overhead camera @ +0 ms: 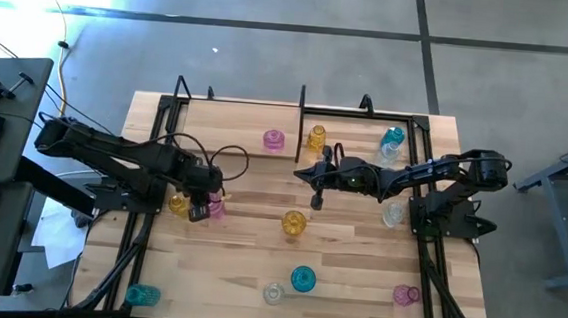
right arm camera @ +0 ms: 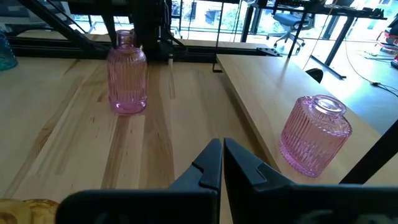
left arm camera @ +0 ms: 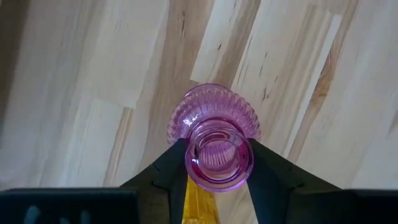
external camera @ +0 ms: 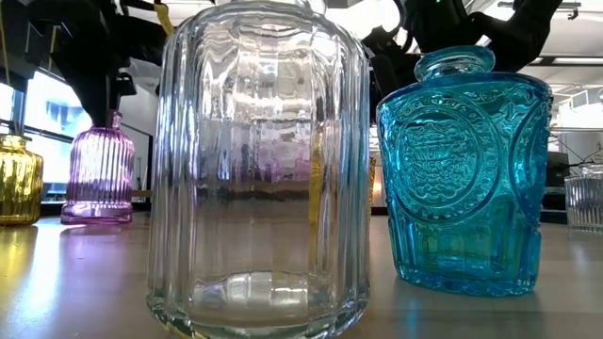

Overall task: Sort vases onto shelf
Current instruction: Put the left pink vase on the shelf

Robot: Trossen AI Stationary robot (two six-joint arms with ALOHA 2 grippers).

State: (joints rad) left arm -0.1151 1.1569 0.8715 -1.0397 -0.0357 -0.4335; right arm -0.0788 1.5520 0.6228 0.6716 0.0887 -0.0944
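My left gripper (overhead camera: 200, 209) is near the table's left side, shut on a ribbed pink vase (overhead camera: 214, 207), which also shows in the low view (external camera: 98, 174). An amber vase (overhead camera: 178, 205) stands right beside it. My right gripper (overhead camera: 317, 189) hovers shut over the table's middle, in front of the shelf (overhead camera: 352, 112), touching nothing; its fingers meet in the right wrist view (right arm camera: 222, 155). On the shelf's lower board stands a pink vase (overhead camera: 273, 138); an amber vase (overhead camera: 316, 136), a teal vase (overhead camera: 394, 137) and a clear vase (overhead camera: 388, 154) stand on the table to the right of it. My left gripper pinches the pink vase's narrow neck (left arm camera: 217, 152), just under the rim, between its two fingers (left arm camera: 176, 163). The fingers come from above, pointing down. The vase stands upright with its base (external camera: 94, 217) on the table.
More vases stand loose on the table: amber (overhead camera: 294, 222) in the middle, teal (overhead camera: 303, 278) and clear (overhead camera: 273, 294) near the front, pink (overhead camera: 405, 295) front right, teal (overhead camera: 141, 294) front left, clear (overhead camera: 392, 215) by the right arm. Black frame rails run along both sides.
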